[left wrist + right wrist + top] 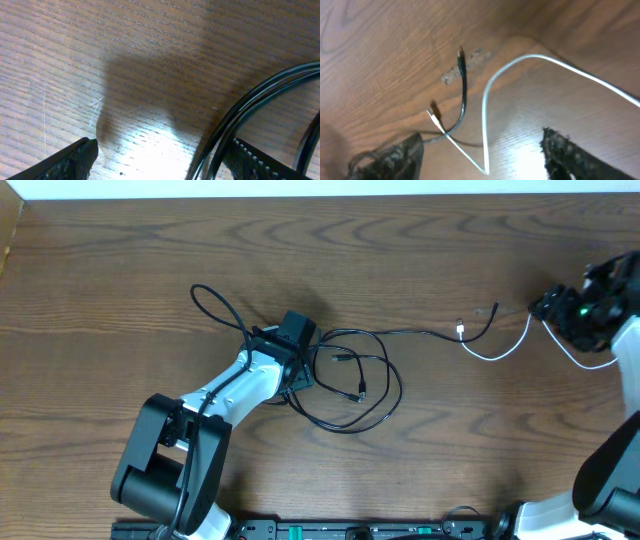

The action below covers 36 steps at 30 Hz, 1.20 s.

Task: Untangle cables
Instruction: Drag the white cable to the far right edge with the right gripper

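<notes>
The black cable (pixel 385 370) lies in loose overlapping loops at the table's middle, with one strand running right to a plug end (pixel 463 75). My left gripper (pixel 297 338) is down over the loops' left side. Its jaws are open, and two black strands (pixel 222 132) pass between them close to the right finger (pixel 255 160). The white cable (pixel 505 350) curves from its plug (pixel 432 116) toward the right arm and crosses the black strand. My right gripper (pixel 482 160) hovers well above the table, open, with a sharp bend of the white cable (pixel 485 125) on the wood between its fingers.
The wooden table (pixel 420 460) ends at a pale strip along the far edge. A brown box corner (pixel 8 230) sits at the far left. Both arm bases (pixel 160 480) stand along the front edge.
</notes>
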Tool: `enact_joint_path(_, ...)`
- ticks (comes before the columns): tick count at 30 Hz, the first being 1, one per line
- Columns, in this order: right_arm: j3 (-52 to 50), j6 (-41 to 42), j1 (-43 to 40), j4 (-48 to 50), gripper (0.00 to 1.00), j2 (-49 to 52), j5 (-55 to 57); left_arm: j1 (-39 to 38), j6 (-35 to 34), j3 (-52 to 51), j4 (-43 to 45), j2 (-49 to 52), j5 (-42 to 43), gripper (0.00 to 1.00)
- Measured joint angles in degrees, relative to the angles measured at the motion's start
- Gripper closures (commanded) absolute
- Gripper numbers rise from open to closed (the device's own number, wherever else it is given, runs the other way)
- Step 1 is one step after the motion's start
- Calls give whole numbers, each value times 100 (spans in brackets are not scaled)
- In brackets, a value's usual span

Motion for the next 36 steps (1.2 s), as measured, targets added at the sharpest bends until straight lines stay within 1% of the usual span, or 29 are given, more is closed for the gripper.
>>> enact_joint_path(2, -278, -7, 107, 389, 37, 0, -13, 0, 2, 0, 0, 0, 2, 14)
enact_joint_path(3, -448, 7, 162, 605, 42, 0, -20, 0, 0, 0, 0, 0, 2, 14)
enact_joint_path(8, -984, 7, 254, 1244, 55, 0, -46, 0, 0, 0, 4, 0, 2, 14)
enact_joint_path(10, -1143, 15, 254, 1368, 67, 0, -39, 0, 0, 0, 4, 0, 2, 14)
enact_joint_path(11, -1191, 7, 256, 1399, 78, 0, -35, 0, 0, 0, 4, 0, 2, 14)
enact_joint_path(13, -1237, 33, 260, 1412, 93, 0, -9, 0, 0, 0, 4, 0, 2, 14)
enact_joint_path(14, -1239, 20, 260, 1432, 99, 0, 11, 0, 0, 0, 4, 0, 2, 14)
enact_joint_path(21, -1233, 63, 258, 1714, 99, 0, 61, 0, 0, 0, 4, 0, 2, 14)
enact_joint_path(25, -938, 61, 162, 1381, 99, 0, -70, 0, 0, 0, 4, 0, 2, 14)
enact_joint_path(33, 1202, 63, -450, 273, 99, -125, -398, 0, 0, 0, 4, 0, 4, 15)
enact_joint_path(36, 1740, 61, -651, 13, 99, -227, -435, 0, 0, 0, 7, 0, 4, 14)
